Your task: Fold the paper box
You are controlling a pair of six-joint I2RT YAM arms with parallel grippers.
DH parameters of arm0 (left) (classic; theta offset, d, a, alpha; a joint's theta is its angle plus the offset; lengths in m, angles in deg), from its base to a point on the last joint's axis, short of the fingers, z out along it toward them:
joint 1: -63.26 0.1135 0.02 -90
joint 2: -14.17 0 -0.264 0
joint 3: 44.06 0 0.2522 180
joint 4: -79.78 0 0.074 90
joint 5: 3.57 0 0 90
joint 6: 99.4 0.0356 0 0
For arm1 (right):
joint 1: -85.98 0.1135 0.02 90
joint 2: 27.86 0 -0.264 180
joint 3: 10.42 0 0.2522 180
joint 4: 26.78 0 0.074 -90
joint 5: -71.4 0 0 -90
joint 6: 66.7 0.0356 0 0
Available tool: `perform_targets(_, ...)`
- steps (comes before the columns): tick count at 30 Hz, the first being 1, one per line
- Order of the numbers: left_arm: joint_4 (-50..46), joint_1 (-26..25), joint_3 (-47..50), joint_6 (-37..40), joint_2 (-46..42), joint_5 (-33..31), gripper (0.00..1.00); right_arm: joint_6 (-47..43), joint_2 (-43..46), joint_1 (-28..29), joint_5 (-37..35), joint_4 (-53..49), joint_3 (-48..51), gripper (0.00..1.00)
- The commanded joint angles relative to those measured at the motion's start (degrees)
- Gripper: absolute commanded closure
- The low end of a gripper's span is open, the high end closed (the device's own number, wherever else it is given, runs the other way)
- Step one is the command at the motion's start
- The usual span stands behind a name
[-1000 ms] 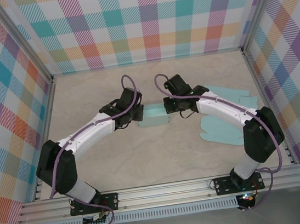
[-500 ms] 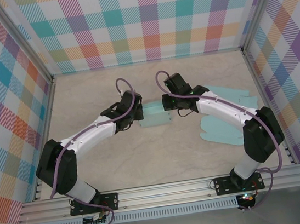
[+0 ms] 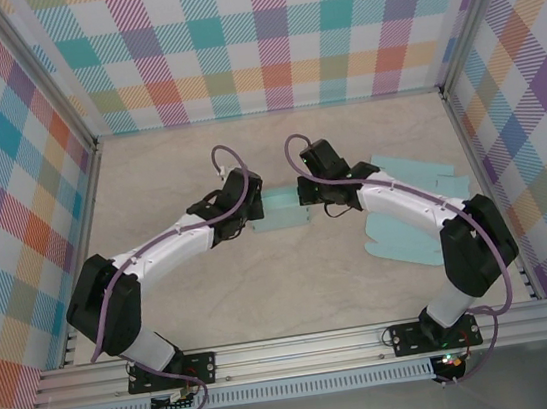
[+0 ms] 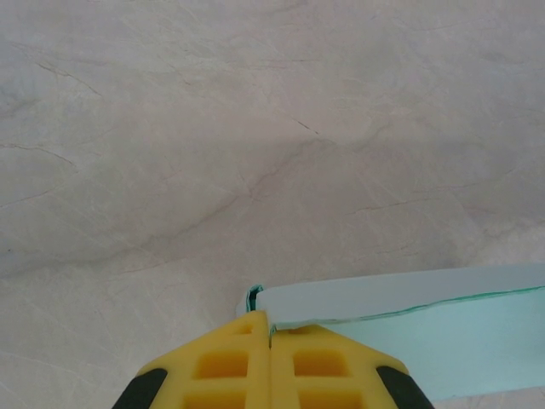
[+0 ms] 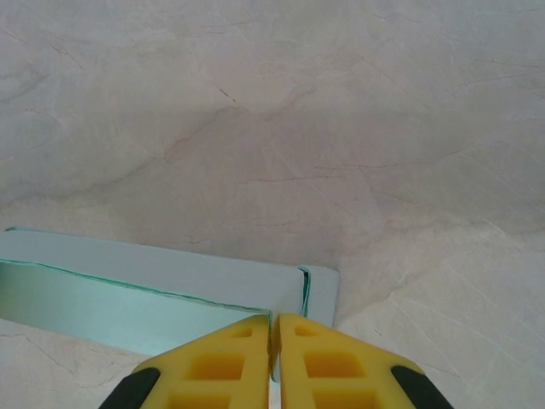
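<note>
Paper box [image 3: 282,210]: laid lengthwise left-right, unchanged in shape since earlier.
Left pincer [image 4: 270,322]: clenched on it.
Right pincer [image 5: 274,322]: clenched on it.

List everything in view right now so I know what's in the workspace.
paper box: one, light teal, table centre, between the two claws
paper sheets: at least two, light teal, flat on the table's right side, partly under the right arm
table: one, pale marbled beige
walls: three, multicolour plaid, around the table
rail: one, silver metal, near edge
left claw: one, yellow fingers, shut on the box's left end
right claw: one, yellow fingers, shut on the box's right end
</note>
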Motion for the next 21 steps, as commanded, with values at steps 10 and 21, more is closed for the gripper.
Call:
perform_targets(10, 3.74, -1.72, 4.08, -1.54, -0.17, -0.45, 1.00, -0.11, 1.41, 1.35, 1.39, 7.06, 7.41, 0.95)
perform_targets(21, 7.19, -1.91, 8.68, -2.20, -1.67, -0.68, 1.00, -2.05, 3.32, 1.75, 0.39, 12.61, 14.15, 1.00)
